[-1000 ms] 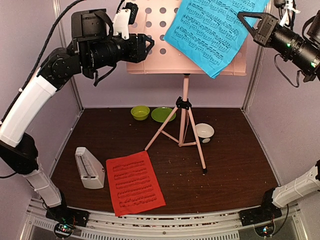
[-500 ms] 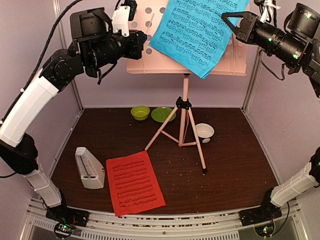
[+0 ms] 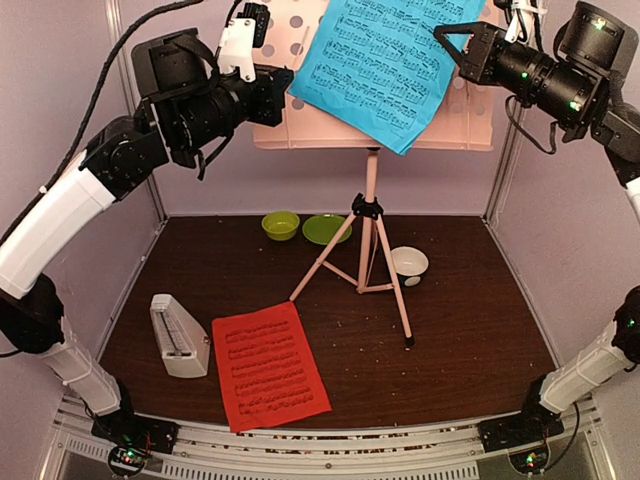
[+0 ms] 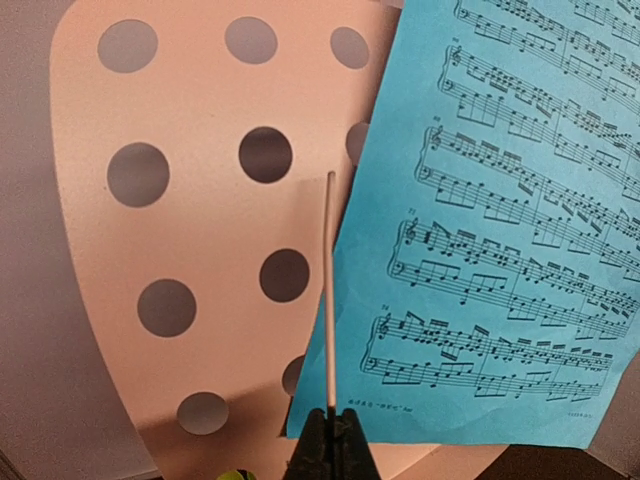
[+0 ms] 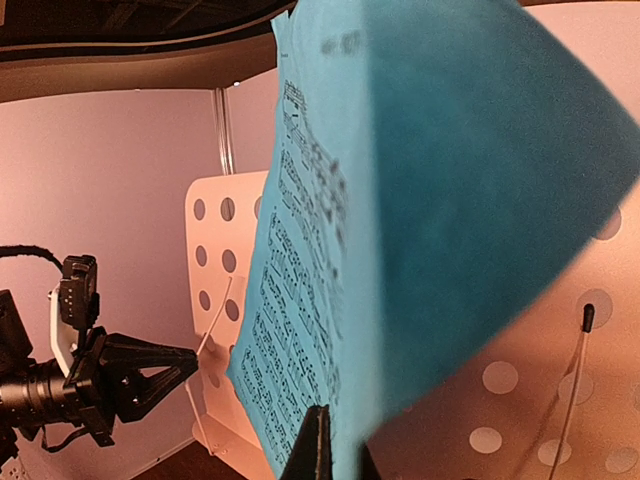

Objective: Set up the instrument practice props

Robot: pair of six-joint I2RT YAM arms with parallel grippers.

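Observation:
The pale pink perforated music stand (image 3: 460, 110) stands on tripod legs (image 3: 372, 250) at mid-table. My left gripper (image 3: 298, 88) is shut on the stand's thin pale page-holder wire (image 4: 329, 290) at the desk's left part. My right gripper (image 3: 442, 36) is shut on the blue sheet-music page (image 3: 385, 60) and holds it tilted in front of the desk; the page also shows in the left wrist view (image 4: 500, 200) and the right wrist view (image 5: 300, 300). The red page (image 3: 268, 365) lies flat at the table's front. The white pyramid metronome (image 3: 178, 335) stands left of it.
A green bowl (image 3: 280, 225) and green plate (image 3: 325, 229) sit at the back behind the tripod. A small white bowl (image 3: 409, 263) sits right of the legs. A second holder wire (image 5: 575, 370) shows on the desk's right part. Pale walls enclose the table.
My right gripper has moved left with the blue page, which now covers more of the stand's middle. My left arm has shifted slightly, and its gripper has closed on the wire.

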